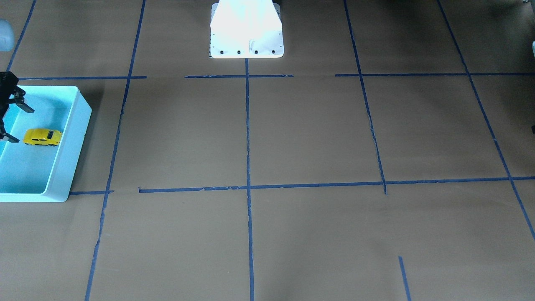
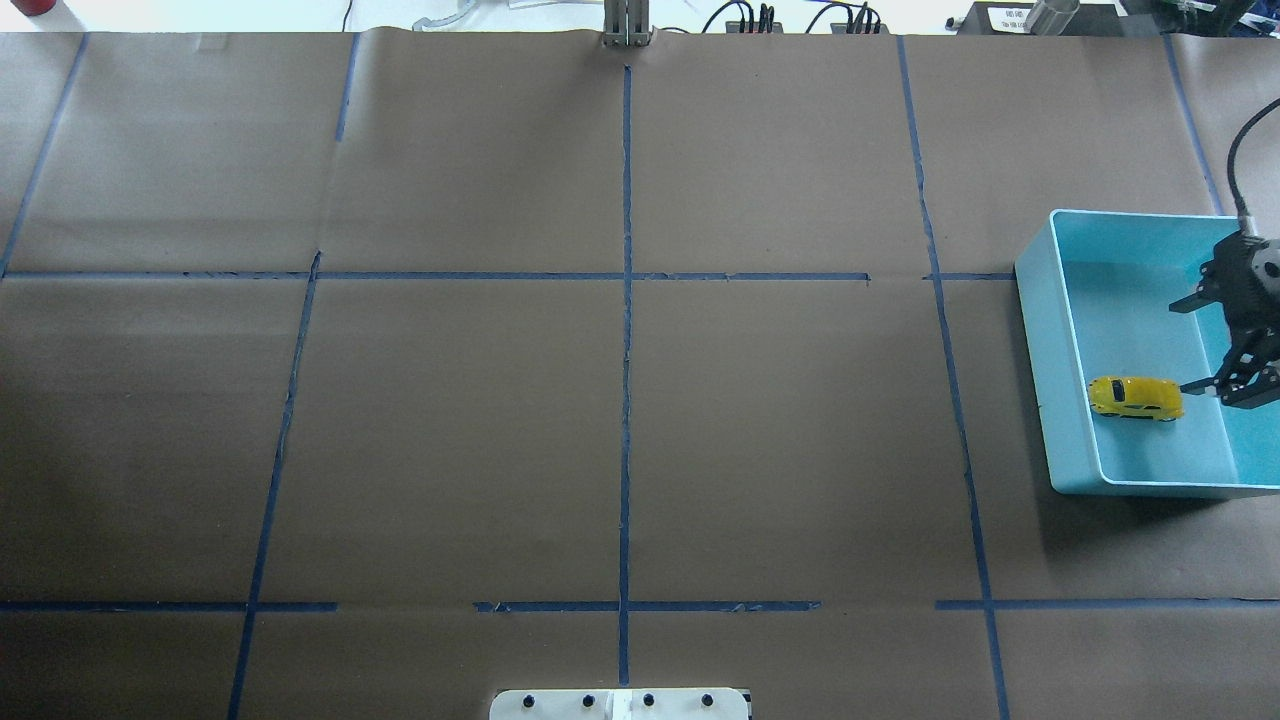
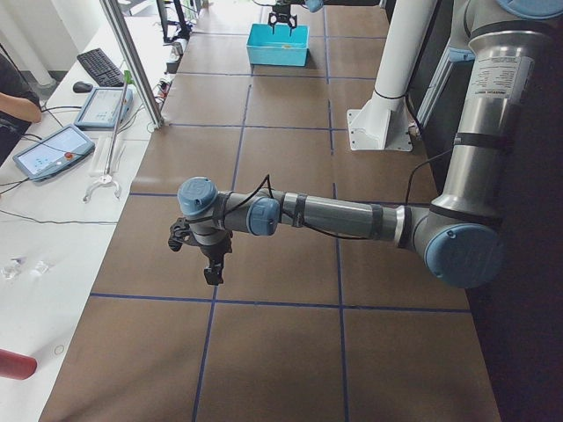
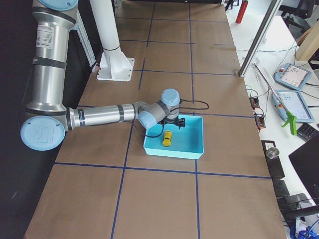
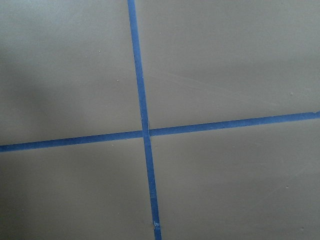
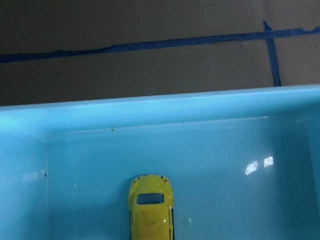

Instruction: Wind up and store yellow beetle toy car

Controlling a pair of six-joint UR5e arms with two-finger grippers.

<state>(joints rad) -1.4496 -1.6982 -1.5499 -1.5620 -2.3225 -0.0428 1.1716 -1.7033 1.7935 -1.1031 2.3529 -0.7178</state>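
Brown paper gridded with blue tape covers the bench, and at its right end the right pincer [image 2: 1180,348] hangs spread wide and empty inside the light blue bin [image 2: 1060,380]. Just off its tips, toward the bench's middle, the yellow beetle toy car [image 2: 1135,397] sits alone on the bin floor, long axis pointing straight away from the pincer; one tip may be touching it. The left pincer [image 3: 211,272] is well apart, spread wide too.

You've got a table [image 2: 450,430] under brown paper with a blue tape grid [image 2: 626,400]. A light blue bin [image 2: 1060,380] sits at its right end and the white robot base [image 1: 246,37] at mid-edge.
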